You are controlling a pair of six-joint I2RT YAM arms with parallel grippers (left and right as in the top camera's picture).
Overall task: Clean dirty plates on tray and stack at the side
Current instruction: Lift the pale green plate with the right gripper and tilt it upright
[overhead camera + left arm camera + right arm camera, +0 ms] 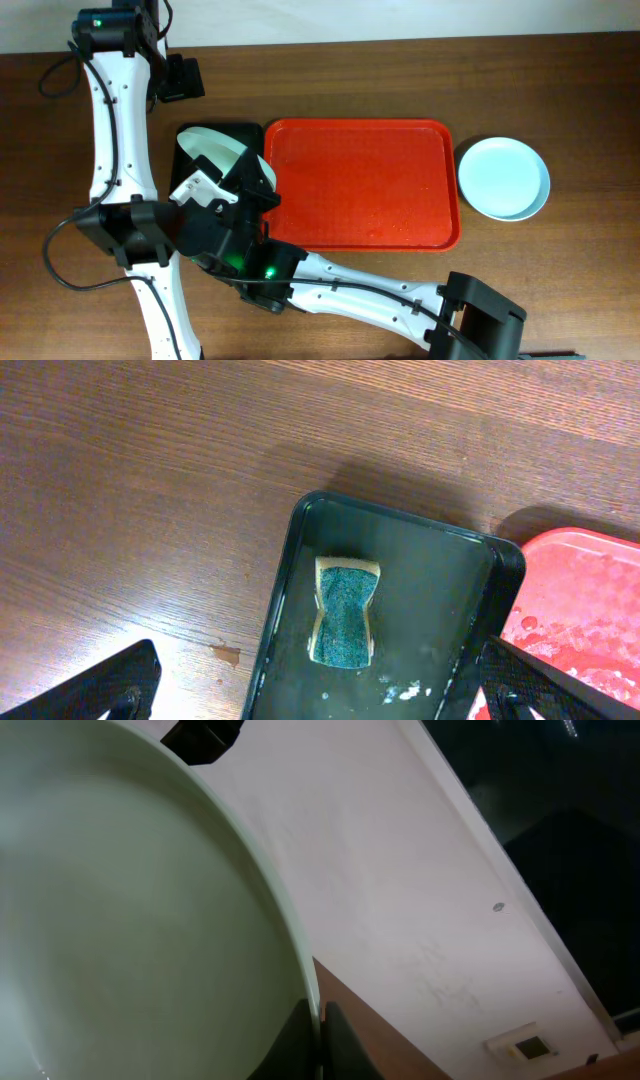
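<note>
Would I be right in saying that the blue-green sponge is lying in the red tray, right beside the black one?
Not quite. The sponge is lying in the black tray, right beside the red tray. The left wrist view shows this plainly.

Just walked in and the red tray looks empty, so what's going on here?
The right tool is shut on the rim of a pale green plate, holding it tilted over the black tray. The left tool hangs open above that tray, where the sponge lies. The red tray has no plates on it, only wet spots. A pale blue plate sits on the table to its right.
</note>
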